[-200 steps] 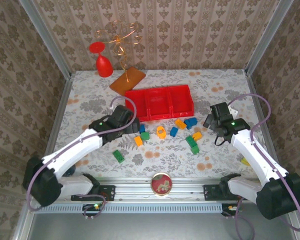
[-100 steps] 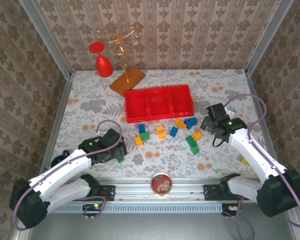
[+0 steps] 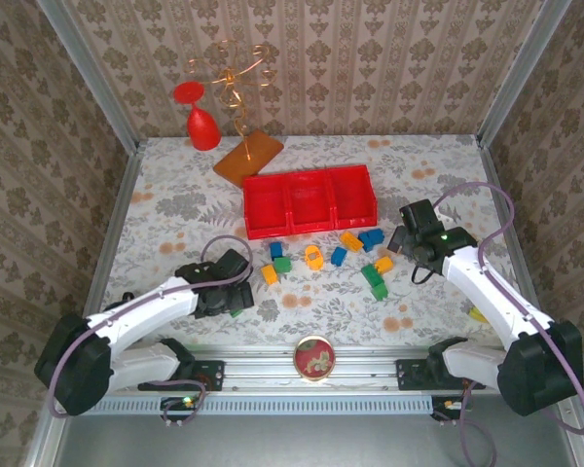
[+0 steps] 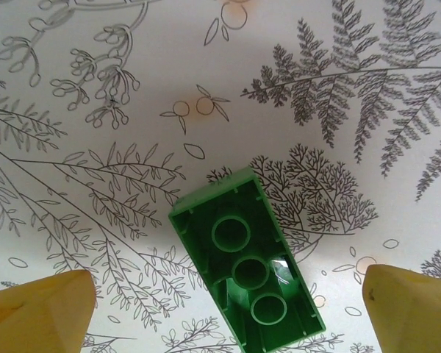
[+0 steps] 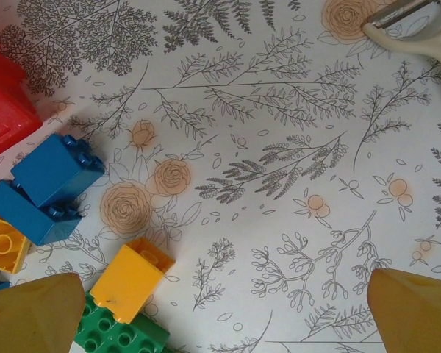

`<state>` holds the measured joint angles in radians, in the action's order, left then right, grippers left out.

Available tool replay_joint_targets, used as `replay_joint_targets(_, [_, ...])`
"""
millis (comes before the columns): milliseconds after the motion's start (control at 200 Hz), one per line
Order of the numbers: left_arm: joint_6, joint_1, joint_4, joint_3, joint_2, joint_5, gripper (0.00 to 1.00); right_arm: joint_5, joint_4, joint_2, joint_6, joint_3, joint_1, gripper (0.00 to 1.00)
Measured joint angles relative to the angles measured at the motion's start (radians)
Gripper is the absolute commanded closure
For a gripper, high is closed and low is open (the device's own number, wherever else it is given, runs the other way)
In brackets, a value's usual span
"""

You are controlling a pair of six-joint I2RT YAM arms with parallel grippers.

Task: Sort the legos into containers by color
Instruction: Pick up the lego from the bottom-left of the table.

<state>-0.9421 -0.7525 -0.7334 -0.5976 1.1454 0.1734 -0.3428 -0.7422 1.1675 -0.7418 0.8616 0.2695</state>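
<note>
On the flower-patterned counter (image 3: 175, 204), the red tray (image 3: 310, 232) sits toward the far side with its three compartments side by side, and none of the legos (image 3: 341, 255) lies in it yet; most are scattered just in front of the tray. Your left arm reaches low over the near-left part of the counter, well apart from the tray, and the left gripper (image 3: 232, 297) hangs over a lone green brick (image 3: 237, 309) that lies away from the main scatter. In the left wrist view, the left gripper (image 4: 228, 316) is spread wide, a yellow fingertip at each lower corner, and the green brick (image 4: 246, 283) lies between them, turned hollow side up. Its long axis runs on a slant from upper left to lower right, oblique to the line between the fingertips, so the wrist probably needs a turn before the jaws close across the narrow sides. This arm is clearly the nearer one to that brick. Your right gripper (image 3: 401, 238) hovers at the right edge of the scatter, likewise spread and holding nothing. In its own wrist view, the right gripper (image 5: 220, 316) has two blue bricks (image 5: 48, 187) and an orange-yellow brick (image 5: 132, 279) off toward its left fingertip, not between the jaws.
</note>
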Motion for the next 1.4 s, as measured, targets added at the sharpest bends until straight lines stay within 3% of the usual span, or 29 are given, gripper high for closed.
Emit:
replay_joint_targets(460, [0.012, 0.022, 0.052, 0.037, 0.06, -0.033, 0.24, 0.01, 0.021, 0.003, -0.004, -0.006, 0.0, 0.0])
replay_joint_targets(765, [0.024, 0.054, 0.065, 0.063, 0.059, -0.055, 0.41, 0.017, 0.036, 0.006, -0.021, -0.019, 0.0, 0.0])
replay_joint_targets(1015, [0.044, 0.055, 0.069, 0.063, 0.062, -0.053, 0.64, 0.033, 0.039, 0.035, -0.022, -0.019, 0.0, 0.0])
replay_joint_targets(1400, [0.074, 0.06, 0.065, 0.043, 0.09, -0.058, 0.76, 0.037, 0.039, 0.048, -0.022, 0.0, 0.002, 0.0])
